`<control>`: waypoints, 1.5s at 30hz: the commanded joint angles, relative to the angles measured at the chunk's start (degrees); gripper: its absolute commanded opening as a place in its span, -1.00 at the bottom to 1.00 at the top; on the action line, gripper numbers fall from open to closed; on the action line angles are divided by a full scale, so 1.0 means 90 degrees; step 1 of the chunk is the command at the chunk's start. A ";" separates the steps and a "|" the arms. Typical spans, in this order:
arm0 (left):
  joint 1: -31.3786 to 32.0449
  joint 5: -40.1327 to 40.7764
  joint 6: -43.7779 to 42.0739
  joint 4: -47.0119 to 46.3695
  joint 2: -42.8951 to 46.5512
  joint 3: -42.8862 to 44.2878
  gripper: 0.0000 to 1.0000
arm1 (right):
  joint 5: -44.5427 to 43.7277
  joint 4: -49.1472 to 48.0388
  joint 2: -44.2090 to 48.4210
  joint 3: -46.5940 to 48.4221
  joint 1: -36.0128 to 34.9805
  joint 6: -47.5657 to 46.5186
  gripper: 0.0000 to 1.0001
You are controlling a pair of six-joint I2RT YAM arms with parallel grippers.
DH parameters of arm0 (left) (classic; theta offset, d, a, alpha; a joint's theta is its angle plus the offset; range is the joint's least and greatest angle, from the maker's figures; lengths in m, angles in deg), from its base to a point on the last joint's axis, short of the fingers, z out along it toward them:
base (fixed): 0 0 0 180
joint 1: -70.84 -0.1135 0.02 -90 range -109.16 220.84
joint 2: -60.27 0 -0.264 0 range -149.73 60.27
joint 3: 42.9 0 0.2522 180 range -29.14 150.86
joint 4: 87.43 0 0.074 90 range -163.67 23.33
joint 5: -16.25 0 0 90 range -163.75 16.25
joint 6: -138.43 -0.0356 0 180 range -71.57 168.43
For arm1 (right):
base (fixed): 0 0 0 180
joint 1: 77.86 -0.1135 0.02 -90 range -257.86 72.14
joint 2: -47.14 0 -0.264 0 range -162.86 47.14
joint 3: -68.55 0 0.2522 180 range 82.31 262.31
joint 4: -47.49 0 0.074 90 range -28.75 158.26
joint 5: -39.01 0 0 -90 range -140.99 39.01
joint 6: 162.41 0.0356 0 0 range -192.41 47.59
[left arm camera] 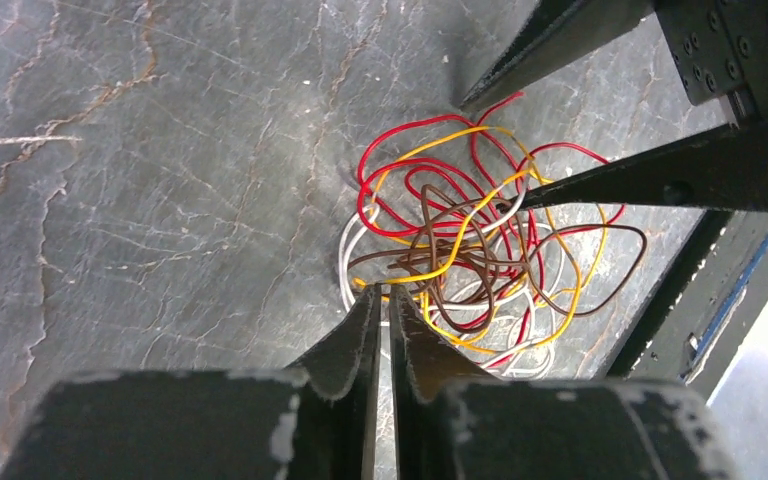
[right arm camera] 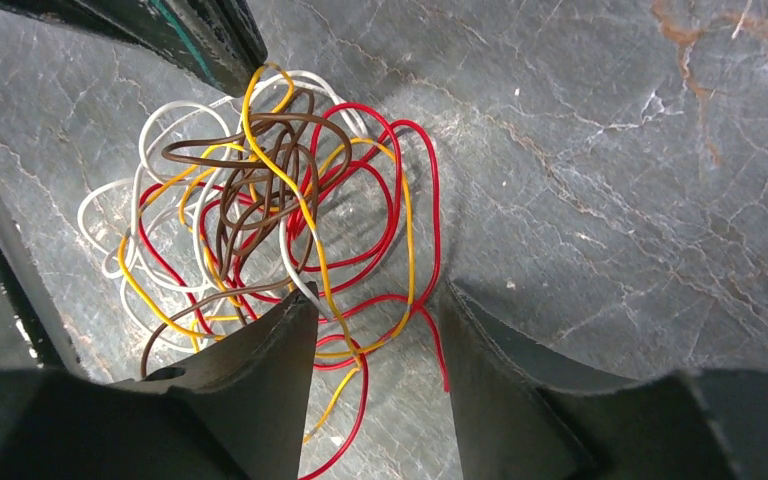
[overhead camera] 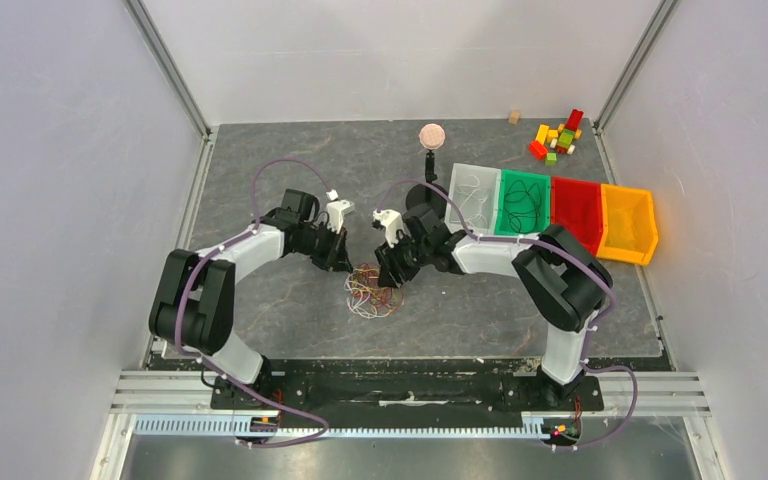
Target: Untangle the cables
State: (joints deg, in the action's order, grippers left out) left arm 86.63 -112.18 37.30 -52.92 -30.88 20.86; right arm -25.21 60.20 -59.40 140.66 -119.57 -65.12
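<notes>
Two arms stand bolted side by side at the near edge of the table (overhead camera: 290,160), and both reach inward to one tangle of cables (overhead camera: 373,297). It lies about midway between the left and right edges, somewhat closer to the near edge than to the far one. Four strand colours show in it: red, yellow-orange, brown and white, so interlooped that single strands cannot be counted. On the left gripper (left arm camera: 385,292) the two fingers stand almost together, with only a slit between them. Their tips are at the rim of the tangle where a yellow-orange strand crosses, and whether a strand is pinched cannot be told. On the right gripper (right arm camera: 378,295) the two fingers are spread apart at the opposite side of the tangle. Red and yellow-orange strands run through the gap, and nothing is clasped. Farther back, toward the right edge, four bins sit in one touching row: a clear bin (overhead camera: 460,180), a green bin (overhead camera: 505,182) holding dark wire loops, a red bin (overhead camera: 577,205) and an orange bin (overhead camera: 628,222). One pinkish ball (overhead camera: 431,135) on a black stand rises just left of the row. In the far right corner lie one tan cube (overhead camera: 513,118) and one heap of coloured blocks (overhead camera: 558,138).
</notes>
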 commanded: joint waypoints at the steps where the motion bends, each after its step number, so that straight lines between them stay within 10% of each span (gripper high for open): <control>1: 0.0023 0.0475 -0.0218 -0.0090 0.0327 -0.0015 -0.79 | -0.0563 -0.0234 0.0079 -0.0306 -0.0109 -0.0220 -0.01; 7: 0.0055 0.0554 -0.0184 -0.0287 0.0457 -0.0175 -0.19 | -0.0700 -0.0359 0.0138 -0.0553 -0.0135 -0.0302 -0.11; 13: 0.0253 0.0759 0.0011 -0.0320 0.0050 0.0158 -0.07 | -0.0592 -0.0390 0.0177 -0.0548 -0.0132 -0.0307 -0.13; 17: 0.0335 0.0864 0.0146 -0.0275 -0.0228 0.0383 -0.21 | -0.0622 -0.0328 0.0197 -0.0526 -0.0131 -0.0393 -0.13; 23: 0.0222 0.0471 0.0347 -0.0163 0.0183 0.0334 -0.95 | -0.0878 -0.0302 0.0082 -0.0468 -0.0140 -0.0424 -0.15; 35: -0.1119 -0.0013 0.1585 0.0798 0.3869 0.1006 -0.95 | -0.1606 -0.0126 0.0424 -0.1073 -0.0139 -0.0940 -0.13; 45: -0.1480 0.0013 0.2220 0.1154 0.3583 0.3043 -0.95 | -0.1291 -0.0235 0.1121 -0.1574 -0.0133 -0.1103 -0.13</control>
State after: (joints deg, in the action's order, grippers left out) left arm 73.67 -111.24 54.81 -46.56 4.96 43.74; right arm -37.12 53.24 -51.40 129.06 -120.91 -74.34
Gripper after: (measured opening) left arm 0.029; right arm 0.421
